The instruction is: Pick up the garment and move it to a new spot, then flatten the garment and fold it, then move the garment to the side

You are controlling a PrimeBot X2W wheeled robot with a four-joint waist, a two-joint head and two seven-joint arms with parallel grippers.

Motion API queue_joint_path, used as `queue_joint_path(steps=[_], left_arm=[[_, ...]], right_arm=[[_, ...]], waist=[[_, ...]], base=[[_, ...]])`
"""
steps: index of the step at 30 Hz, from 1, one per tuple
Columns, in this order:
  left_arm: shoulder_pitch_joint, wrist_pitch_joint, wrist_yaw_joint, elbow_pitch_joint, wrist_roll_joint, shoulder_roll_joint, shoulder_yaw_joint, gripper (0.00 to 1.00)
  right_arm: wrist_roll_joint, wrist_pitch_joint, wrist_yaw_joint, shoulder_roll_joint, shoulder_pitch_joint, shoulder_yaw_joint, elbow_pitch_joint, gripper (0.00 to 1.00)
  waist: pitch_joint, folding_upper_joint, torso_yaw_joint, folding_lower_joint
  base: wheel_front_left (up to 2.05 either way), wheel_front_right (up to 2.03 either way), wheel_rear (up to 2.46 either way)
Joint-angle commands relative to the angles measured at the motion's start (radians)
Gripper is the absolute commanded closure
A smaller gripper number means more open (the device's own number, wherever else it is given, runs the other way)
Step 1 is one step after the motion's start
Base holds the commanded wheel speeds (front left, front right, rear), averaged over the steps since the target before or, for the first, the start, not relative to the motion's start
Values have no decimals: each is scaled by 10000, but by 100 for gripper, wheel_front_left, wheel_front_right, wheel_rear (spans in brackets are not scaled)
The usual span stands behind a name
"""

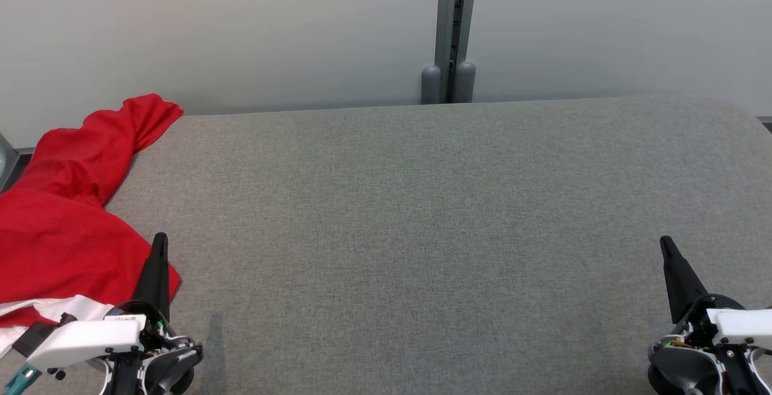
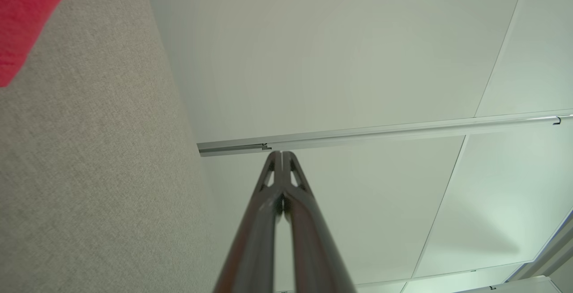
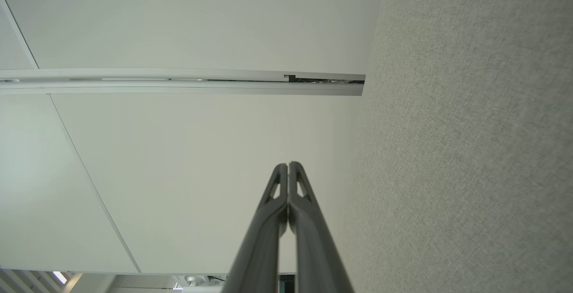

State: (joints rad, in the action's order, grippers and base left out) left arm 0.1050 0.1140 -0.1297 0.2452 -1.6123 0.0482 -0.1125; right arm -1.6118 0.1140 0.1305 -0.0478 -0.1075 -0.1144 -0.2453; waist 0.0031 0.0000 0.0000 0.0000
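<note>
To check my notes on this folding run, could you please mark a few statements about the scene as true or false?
1. The red garment lies crumpled at the left edge of the grey table. True.
2. The left gripper holds the garment. False: its fingers are shut on nothing, beside the cloth.
3. The right gripper is open. False: its fingers are shut together.
4. A metal post stands behind the table. True.

Left gripper (image 1: pixel 160 239) low, jaws closed — right gripper (image 1: pixel 665 243) likewise, empty
</note>
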Motion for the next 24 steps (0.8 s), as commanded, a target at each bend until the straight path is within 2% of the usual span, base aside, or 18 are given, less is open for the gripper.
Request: queue_joint_path(steps=[1, 24], left_arm=[[131, 15, -41, -5, 18, 64, -37, 100], [131, 15, -41, -5, 19, 65, -37, 100]], right_arm=[[0, 14, 6, -67, -45, 1, 32, 100], [1, 13, 6, -67, -45, 1, 32, 100]], waist=[[0, 0, 0, 0], [0, 0, 0, 0]], base=[[0, 0, 0], [0, 0, 0]])
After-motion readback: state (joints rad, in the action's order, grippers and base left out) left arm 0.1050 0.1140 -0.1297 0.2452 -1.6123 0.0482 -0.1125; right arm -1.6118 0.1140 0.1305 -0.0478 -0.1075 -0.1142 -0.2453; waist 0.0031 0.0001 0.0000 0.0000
